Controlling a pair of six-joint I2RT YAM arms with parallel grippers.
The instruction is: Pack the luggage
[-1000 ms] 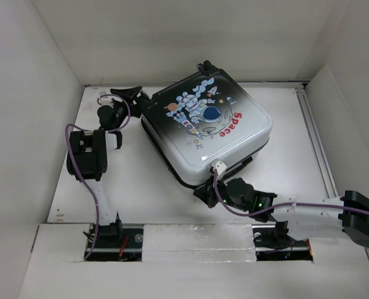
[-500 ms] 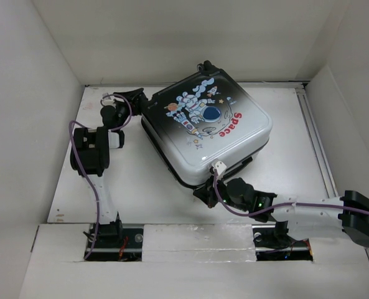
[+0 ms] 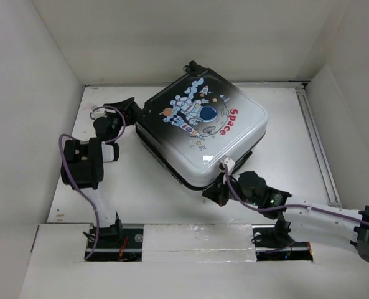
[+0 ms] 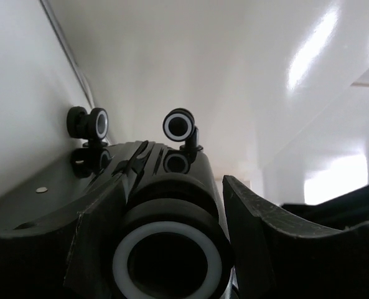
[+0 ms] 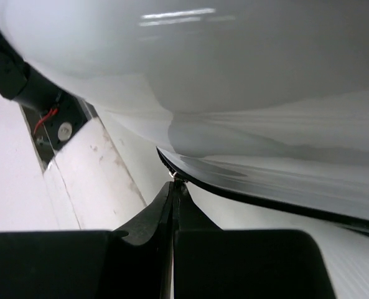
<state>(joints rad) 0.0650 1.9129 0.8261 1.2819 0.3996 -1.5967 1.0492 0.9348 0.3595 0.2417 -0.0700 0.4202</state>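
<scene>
Suitcase (image 3: 203,134) lies print-side up on the counter (image 3: 140,180). Left fingers (image 4: 100,243) clamp one wheel (image 4: 172,249); right fingers (image 5: 153,218), pressed together, meet its near seam.

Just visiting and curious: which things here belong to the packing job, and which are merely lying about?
Part of the job: luggage; left end effector at its wheel; right end effector at its near corner.
Lying about: nothing loose visible, just the table.
</scene>
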